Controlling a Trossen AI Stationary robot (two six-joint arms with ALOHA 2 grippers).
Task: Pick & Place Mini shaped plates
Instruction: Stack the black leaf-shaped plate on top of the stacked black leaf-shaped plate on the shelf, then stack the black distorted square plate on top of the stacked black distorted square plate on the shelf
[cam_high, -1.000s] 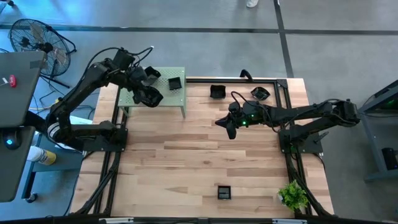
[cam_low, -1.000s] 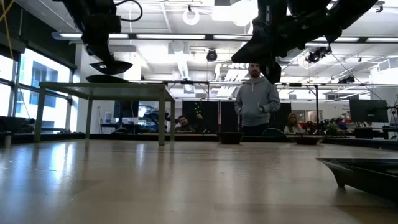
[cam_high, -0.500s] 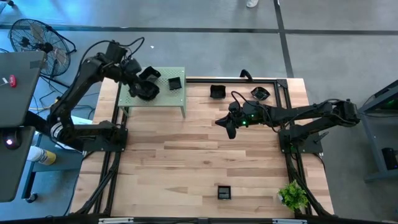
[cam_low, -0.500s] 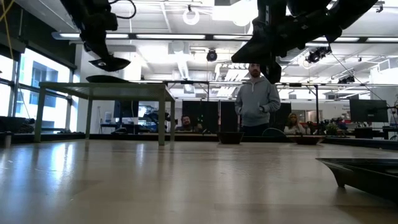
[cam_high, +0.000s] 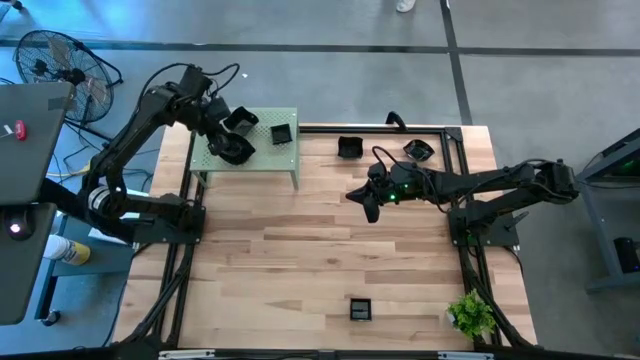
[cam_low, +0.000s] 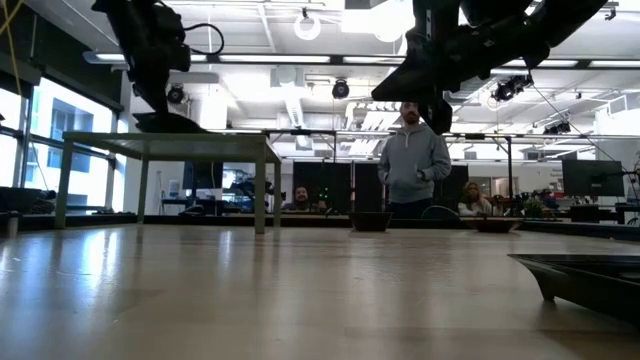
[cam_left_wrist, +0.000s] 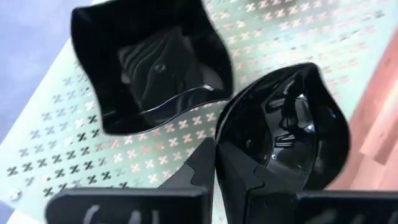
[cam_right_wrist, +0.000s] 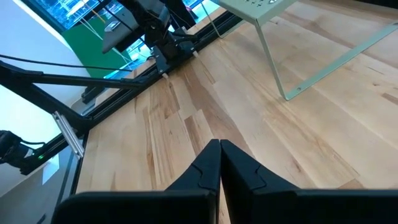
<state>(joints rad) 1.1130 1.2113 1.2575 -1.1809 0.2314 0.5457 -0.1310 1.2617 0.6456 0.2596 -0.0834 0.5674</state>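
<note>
Looking down from above, what do we see the left gripper (cam_high: 229, 134) doing?

We see it over the green stand (cam_high: 265, 162), which sits at about 11 o'clock on the wooden table (cam_high: 300, 250). Its fingers are very close together. They pinch the rim of a shiny black leaf-shaped plate (cam_left_wrist: 286, 130).

Is that plate up in the air?

No. From table height we see it lying on top of the stand, with the gripper right above it.

Is it alone up there?

No, a square plate (cam_high: 281, 133) sits on the stand too, at 1 o'clock from the leaf-shaped plate. The wrist view shows the two plates just beside each other, but we cannot tell if they touch.

Where is the right gripper (cam_high: 369, 208)?

It hangs above the bare wood near the middle of the table, a bit toward 1 o'clock. Its fingers are pressed together and they hold nothing.

Do we see more little plates?

Yes. The far plate (cam_high: 349, 148) lies at 12 o'clock near the back edge. The corner plate (cam_high: 419, 150) lies at 1 o'clock. The near plate (cam_high: 360, 309) lies at 6 o'clock by the front edge.

What else do we see?

We see a small plant (cam_high: 471, 315) at 5 o'clock, in the table's corner. A person (cam_low: 415, 160) stands in the room behind the table.
</note>
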